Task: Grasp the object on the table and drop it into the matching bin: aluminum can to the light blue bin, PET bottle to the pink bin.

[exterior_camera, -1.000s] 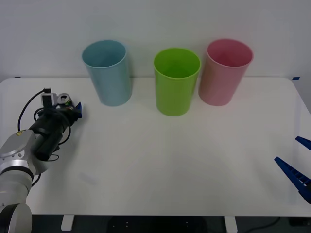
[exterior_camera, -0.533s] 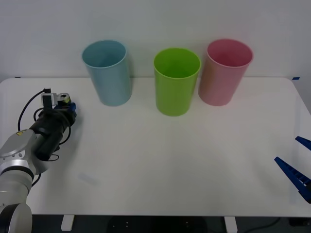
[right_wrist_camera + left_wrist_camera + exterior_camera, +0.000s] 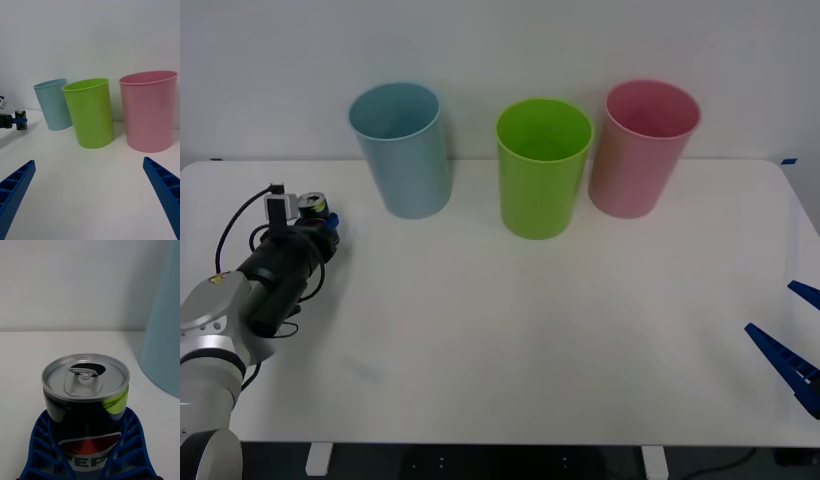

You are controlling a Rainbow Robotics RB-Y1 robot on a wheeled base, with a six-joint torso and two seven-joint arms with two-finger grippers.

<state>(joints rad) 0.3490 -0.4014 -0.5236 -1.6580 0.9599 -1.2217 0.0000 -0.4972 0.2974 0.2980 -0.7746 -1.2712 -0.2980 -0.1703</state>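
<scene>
The left gripper (image 3: 323,222) is positioned at the far left of the white desk (image 3: 510,330), just left of the light blue bin (image 3: 402,148). Its blue ribbed fingers (image 3: 129,442) are closed against both sides of the aluminum can (image 3: 86,405), which stands upright between them with its silver top and opened tab facing up. In the right wrist view the can (image 3: 21,119) appears near the desk surface beside the light blue bin (image 3: 54,104); whether its base touches the desk cannot be determined. The right gripper (image 3: 800,340) rests at the far right edge of the desk, its fingers (image 3: 165,191) spread wide apart and holding nothing. Three bins stand in a row along the rear of the desk: light blue on the left, a bright green bin (image 3: 543,165) in the middle and the pink bin (image 3: 643,147) on the right.
</scene>
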